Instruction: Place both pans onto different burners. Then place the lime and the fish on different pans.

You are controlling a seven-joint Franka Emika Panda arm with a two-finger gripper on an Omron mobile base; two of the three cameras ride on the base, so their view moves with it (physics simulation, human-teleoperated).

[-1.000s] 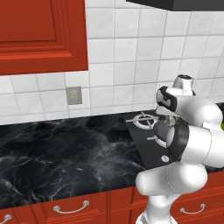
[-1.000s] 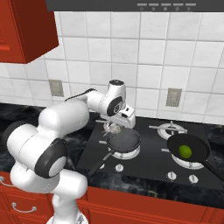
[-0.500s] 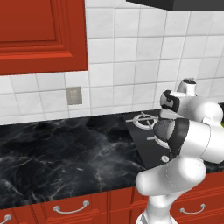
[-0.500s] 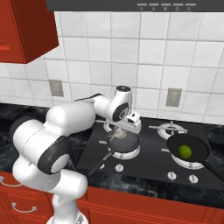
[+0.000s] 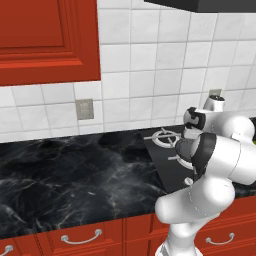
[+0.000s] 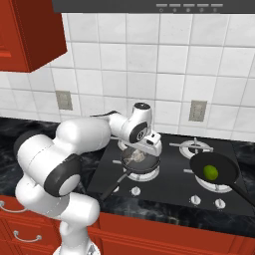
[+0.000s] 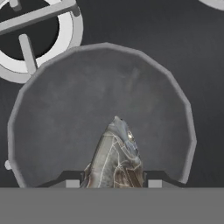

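Observation:
My gripper (image 6: 143,149) is shut on the fish (image 6: 133,158), a pale grey-tan body that hangs nose-down just above the grey-black pan (image 6: 144,166). That pan rests on the front-left burner, with its handle pointing toward the counter edge. In the hand view the fish (image 7: 114,153) sticks out between my fingertips, the gripper (image 7: 113,181) is centred over the pan (image 7: 100,87), and another burner (image 7: 35,39) lies beyond it. The lime (image 6: 211,172) sits in the black pan (image 6: 219,163) on the front-right burner.
The back-right burner (image 6: 195,148) is bare. Silver knobs (image 6: 135,191) line the cooktop's front edge. A black marble counter (image 5: 75,170) stretches to the left of the cooktop. The back-left burner (image 5: 164,136) shows beside my arm. A tiled wall with outlets stands behind.
The hand has carried the fish to the right and slightly down, from over the back-left part of the cooktop to above the grey-black pan. The lime and both pans have stayed put.

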